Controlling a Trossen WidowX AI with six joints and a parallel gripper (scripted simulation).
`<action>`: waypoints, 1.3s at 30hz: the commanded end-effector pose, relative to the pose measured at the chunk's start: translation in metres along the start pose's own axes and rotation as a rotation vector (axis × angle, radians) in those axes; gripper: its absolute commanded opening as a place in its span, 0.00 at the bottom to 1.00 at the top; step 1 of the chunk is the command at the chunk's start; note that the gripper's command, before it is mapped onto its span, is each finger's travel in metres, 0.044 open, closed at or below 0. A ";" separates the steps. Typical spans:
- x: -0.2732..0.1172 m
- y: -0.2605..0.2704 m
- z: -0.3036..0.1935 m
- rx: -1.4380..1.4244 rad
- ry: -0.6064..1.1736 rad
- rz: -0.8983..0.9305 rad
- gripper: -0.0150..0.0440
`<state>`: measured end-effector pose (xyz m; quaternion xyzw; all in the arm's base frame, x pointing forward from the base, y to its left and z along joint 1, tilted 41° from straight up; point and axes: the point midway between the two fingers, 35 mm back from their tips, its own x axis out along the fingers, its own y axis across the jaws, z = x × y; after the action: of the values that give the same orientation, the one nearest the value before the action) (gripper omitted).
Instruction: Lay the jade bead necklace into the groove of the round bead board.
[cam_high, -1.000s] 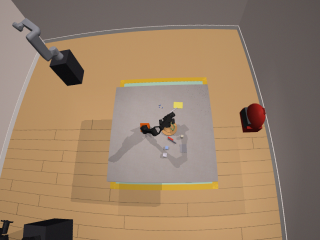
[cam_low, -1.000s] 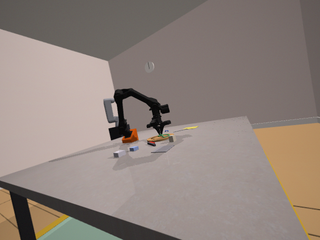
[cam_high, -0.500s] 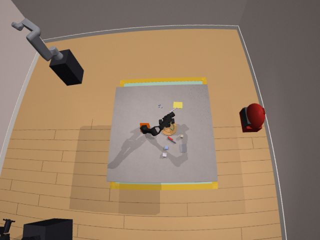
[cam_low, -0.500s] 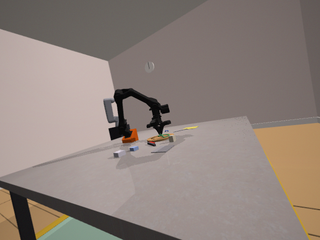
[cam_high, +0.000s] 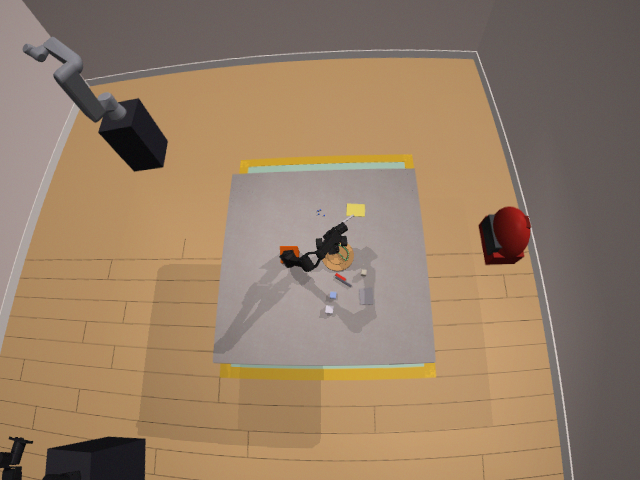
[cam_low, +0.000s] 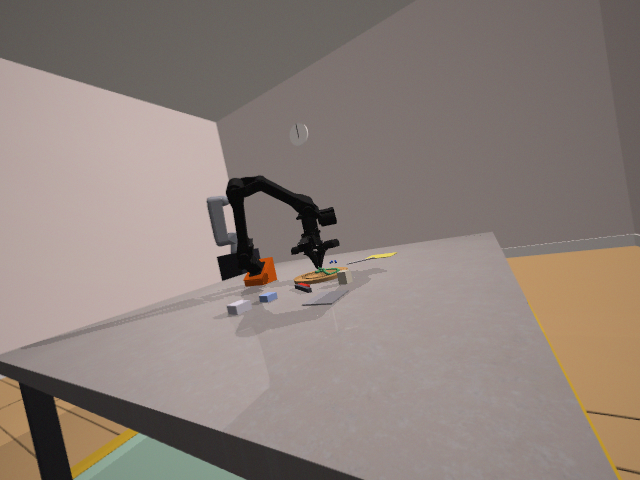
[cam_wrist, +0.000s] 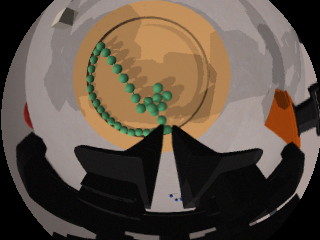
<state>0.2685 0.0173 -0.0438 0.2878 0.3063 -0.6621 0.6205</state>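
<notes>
The round bead board (cam_high: 338, 262) (cam_low: 306, 277) (cam_wrist: 220, 75) is a light wooden disc with a thin circular groove. The jade bead necklace (cam_low: 330, 270) (cam_wrist: 123, 78) is a green string of beads on it. In the wrist view one stretch follows the left and lower part of the groove; another runs diagonally inward from the upper left to a bunched cluster near the middle. My gripper (cam_low: 319, 267) (cam_wrist: 167, 128) is shut on a bead of the necklace at the groove's near edge, low over the board. In the top view the arm hides the fingertips.
An orange block (cam_high: 290, 249) (cam_low: 267, 271) stands at the arm's base. A tan cube (cam_high: 363, 272) (cam_low: 344, 277) (cam_wrist: 64, 19), a red and dark item (cam_high: 340, 277), a grey plate (cam_high: 366, 296), a blue block (cam_high: 332, 295) and a white block (cam_high: 329, 310) surround the board. A yellow spatula-like piece (cam_high: 355, 210) lies beyond.
</notes>
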 end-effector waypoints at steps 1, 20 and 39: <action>0.001 -0.007 -0.002 -0.002 0.001 -0.003 0.25; 0.008 -0.007 -0.002 -0.002 0.000 -0.003 0.25; 0.008 -0.007 -0.002 -0.002 0.000 -0.003 0.25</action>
<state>0.2648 0.0181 -0.0500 0.2943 0.3058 -0.6585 0.6215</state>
